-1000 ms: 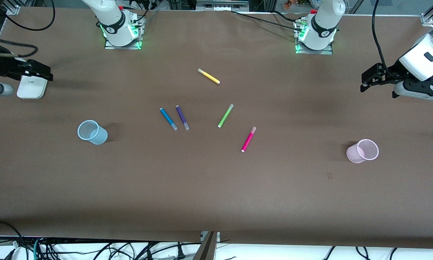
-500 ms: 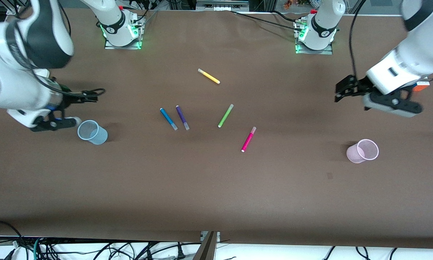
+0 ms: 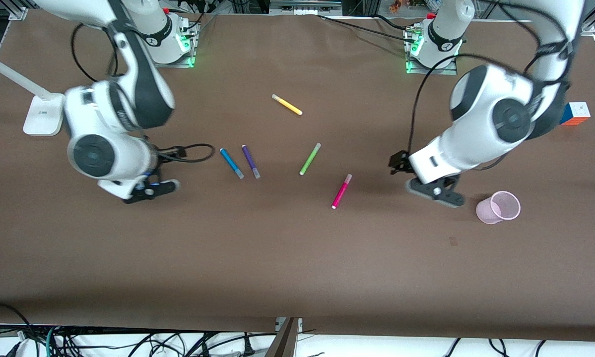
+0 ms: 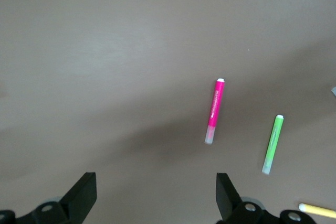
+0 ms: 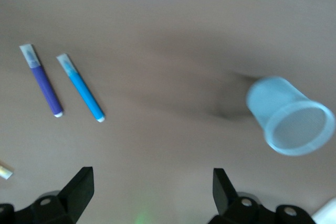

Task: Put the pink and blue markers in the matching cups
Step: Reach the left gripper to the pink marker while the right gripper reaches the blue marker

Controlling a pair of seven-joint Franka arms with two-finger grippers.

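Note:
The pink marker (image 3: pixel 341 191) lies mid-table and also shows in the left wrist view (image 4: pixel 215 110). The blue marker (image 3: pixel 231 163) lies toward the right arm's end, beside a purple pen; the right wrist view (image 5: pixel 80 87) shows it too. The pink cup (image 3: pixel 498 207) stands toward the left arm's end. The blue cup (image 5: pixel 289 121) shows only in the right wrist view; the right arm hides it in the front view. My left gripper (image 3: pixel 399 162) (image 4: pixel 155 195) is open and empty, over the table between pink marker and pink cup. My right gripper (image 3: pixel 170 154) (image 5: pixel 152 187) is open and empty, between blue cup and blue marker.
A purple pen (image 3: pixel 250 161), a lime-green pen (image 3: pixel 310 158) and a yellow pen (image 3: pixel 287 104) lie among the markers. A white lamp base (image 3: pixel 41 115) sits at the right arm's end. A colour cube (image 3: pixel 575 113) sits at the left arm's end.
Both arms have swung in from the table's ends toward the middle. The right arm now covers the blue cup in the front view. No pen or cup has moved.

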